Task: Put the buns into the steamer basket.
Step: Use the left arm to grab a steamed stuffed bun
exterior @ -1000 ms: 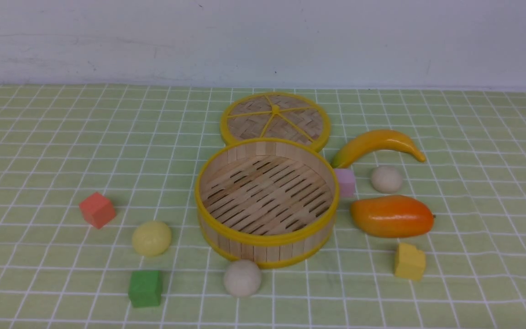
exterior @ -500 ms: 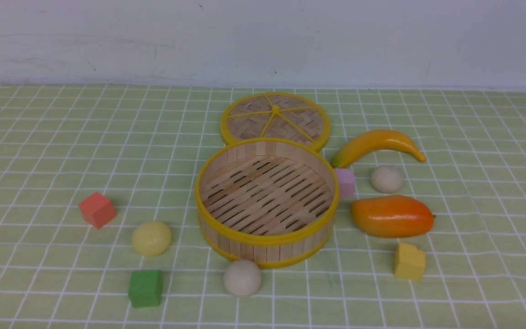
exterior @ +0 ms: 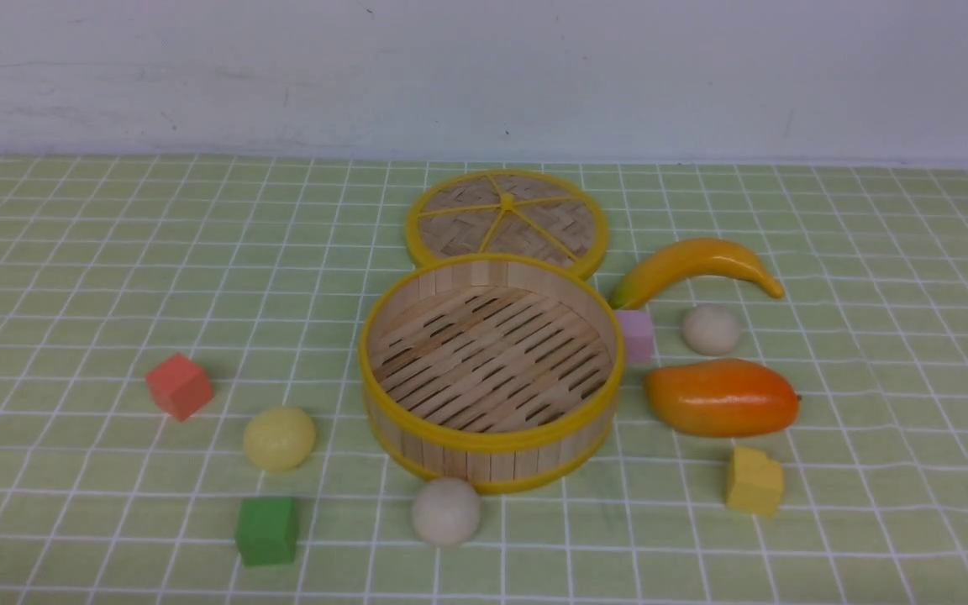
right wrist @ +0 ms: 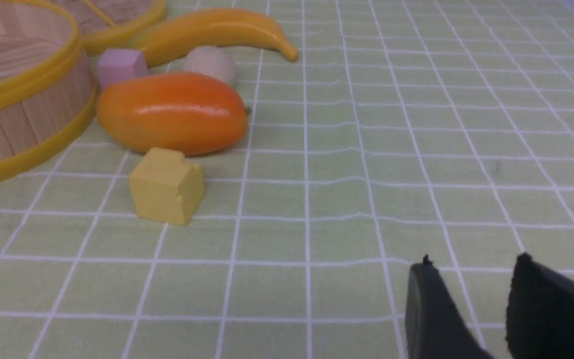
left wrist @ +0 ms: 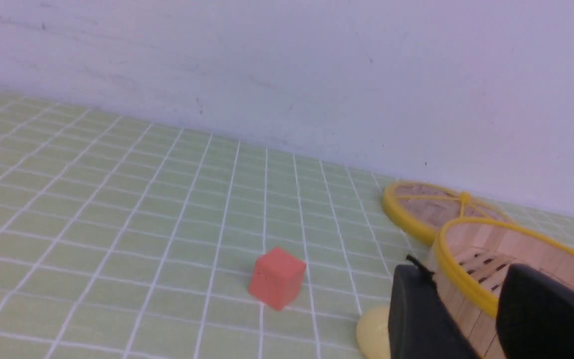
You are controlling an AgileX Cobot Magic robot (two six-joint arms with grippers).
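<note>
- We see the pale yellow bun (exterior: 279, 439) left of the steamer basket (exterior: 491, 439), between the red cube (exterior: 180, 386) and the green cube (exterior: 266, 531).
- We find the near beige bun (exterior: 446, 512) at the basket's near wall; we cannot tell whether they touch.
- We see the far beige bun (exterior: 712, 329) on the right, between the banana (exterior: 698, 256) and the mango (exterior: 723, 398).
- We see the left gripper (left wrist: 461, 269) spread, with a gap between its fingers.
- We see the right gripper (right wrist: 475, 259) spread too, its fingers apart above the checked cloth (right wrist: 347, 299).
- For edges, we have the basket's yellow rim standing above its slatted floor, the pink cube (exterior: 635, 336) close by its right wall and the woven lid (exterior: 450, 223) behind.
- For room, we have cloth between basket and yellow bun; the far beige bun sits more tightly, near its fruit neighbours. The yellow cube (exterior: 754, 481) lies nearer us than the mango.
</note>
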